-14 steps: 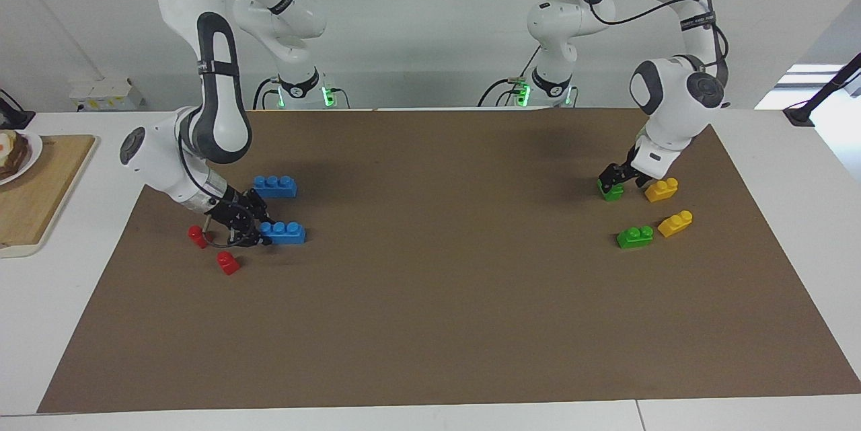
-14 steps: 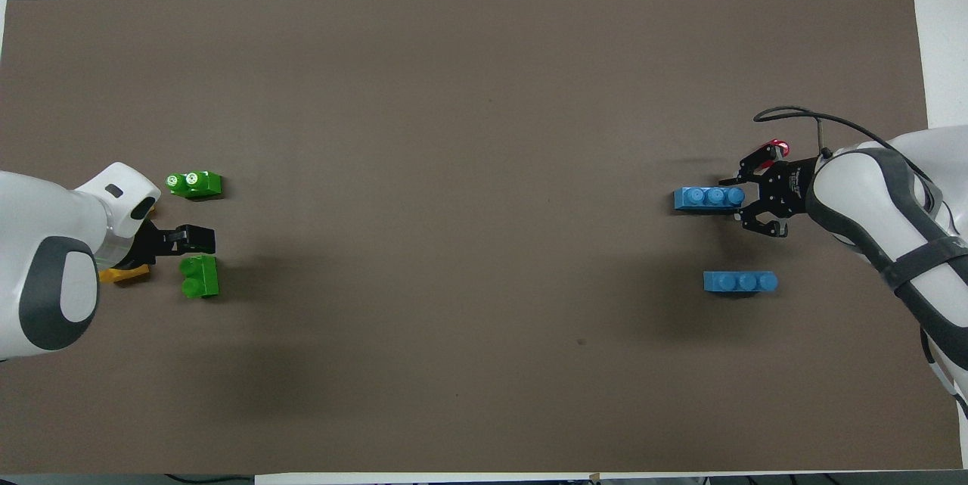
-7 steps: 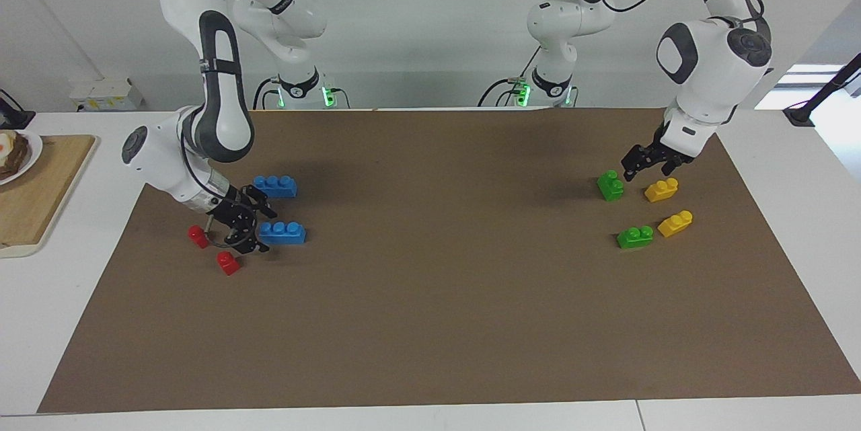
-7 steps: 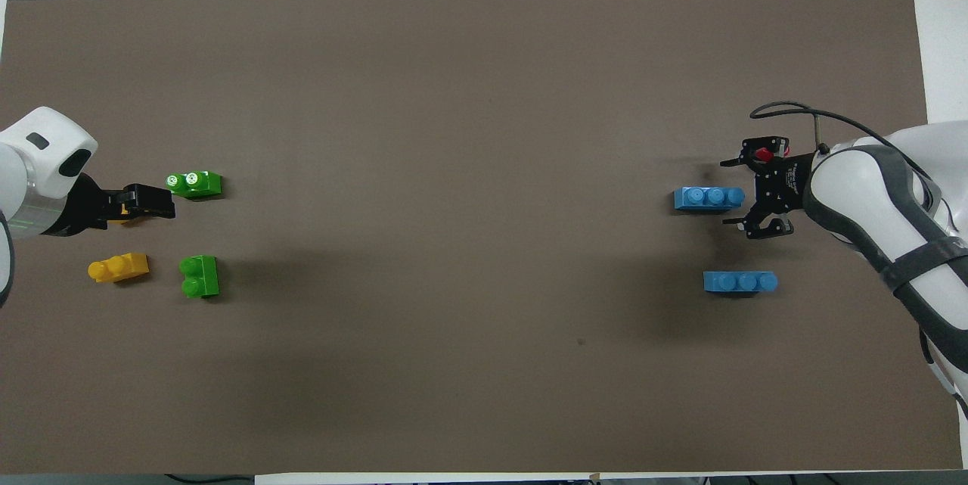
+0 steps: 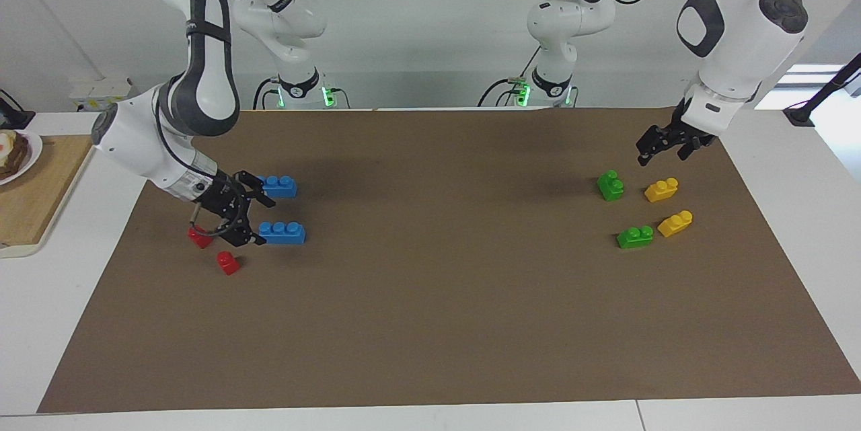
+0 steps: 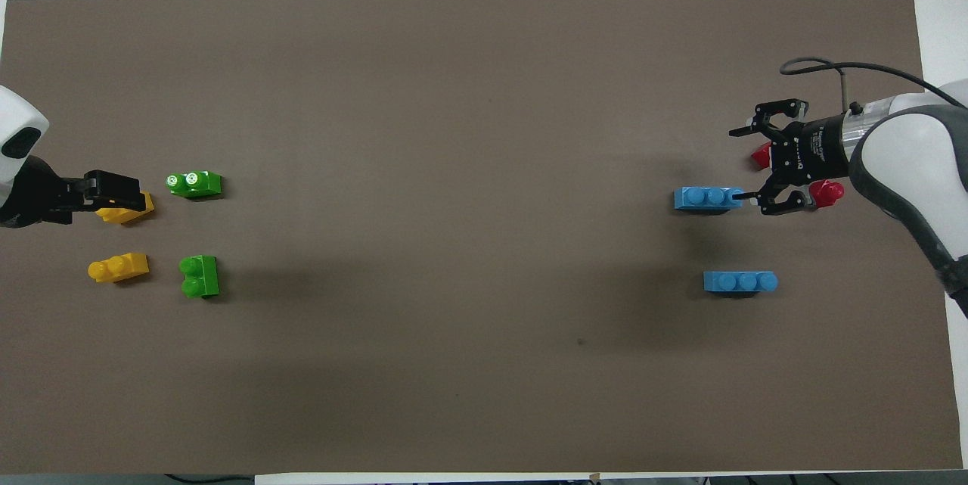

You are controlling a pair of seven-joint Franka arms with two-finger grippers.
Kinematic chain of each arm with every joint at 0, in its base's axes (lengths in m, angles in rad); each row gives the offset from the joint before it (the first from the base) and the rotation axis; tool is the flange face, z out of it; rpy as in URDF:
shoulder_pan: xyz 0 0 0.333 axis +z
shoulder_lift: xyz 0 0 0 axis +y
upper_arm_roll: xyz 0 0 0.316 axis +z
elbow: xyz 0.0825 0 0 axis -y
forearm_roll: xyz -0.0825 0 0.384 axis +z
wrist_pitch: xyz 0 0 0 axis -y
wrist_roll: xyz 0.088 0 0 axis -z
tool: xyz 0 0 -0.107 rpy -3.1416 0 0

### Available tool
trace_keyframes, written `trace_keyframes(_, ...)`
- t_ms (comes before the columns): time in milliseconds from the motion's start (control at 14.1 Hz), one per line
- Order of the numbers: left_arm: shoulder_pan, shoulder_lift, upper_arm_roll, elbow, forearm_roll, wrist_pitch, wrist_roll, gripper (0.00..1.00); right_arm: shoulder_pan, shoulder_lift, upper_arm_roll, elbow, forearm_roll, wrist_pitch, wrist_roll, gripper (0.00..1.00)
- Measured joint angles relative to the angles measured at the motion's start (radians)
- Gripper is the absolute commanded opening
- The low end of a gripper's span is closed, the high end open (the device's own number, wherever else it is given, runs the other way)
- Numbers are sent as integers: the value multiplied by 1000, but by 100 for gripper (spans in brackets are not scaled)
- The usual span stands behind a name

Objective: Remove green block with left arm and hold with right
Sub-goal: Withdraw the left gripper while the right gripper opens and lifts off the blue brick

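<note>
Two green blocks lie on the brown mat (image 5: pixel 437 323) toward the left arm's end. One green block (image 5: pixel 611 185) (image 6: pixel 200 275) is nearer the robots, the other green block (image 5: pixel 635 237) (image 6: pixel 194 183) farther. My left gripper (image 5: pixel 662 147) (image 6: pixel 125 190) hangs open and empty above the mat, by the yellow bricks and apart from both green blocks. My right gripper (image 5: pixel 259 221) (image 6: pixel 745 166) is open and holds nothing. It hangs well above the mat at the right arm's end, beside a blue brick (image 5: pixel 282 232) (image 6: pixel 708 198).
Two yellow bricks (image 5: pixel 661 189) (image 5: pixel 675 223) lie beside the green ones. A second blue brick (image 5: pixel 277 185) and two small red blocks (image 5: pixel 198 237) (image 5: pixel 228 262) surround the right gripper. A wooden board (image 5: pixel 33 202) with a plate lies off the mat.
My left gripper has risen away from the nearer green block, which stays on the mat. My right gripper has opened and lifted well up beside the blue brick.
</note>
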Motion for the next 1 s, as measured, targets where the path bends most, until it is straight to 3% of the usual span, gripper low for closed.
trace_keyframes(356, 2, 5, 10, 64, 0, -72, -1, 100, 8, -22, 5, 138, -162, -89, -72, 100)
trace_keyframes(711, -1, 60, 21, 199, 0, -148, -1, 100, 58, -96, 6, 178, -371, -150, -549, 100)
trace_keyframes(996, -21, 99, 18, 233, 0, -154, -1, 100, 74, -144, 6, 178, -458, -232, -838, 100)
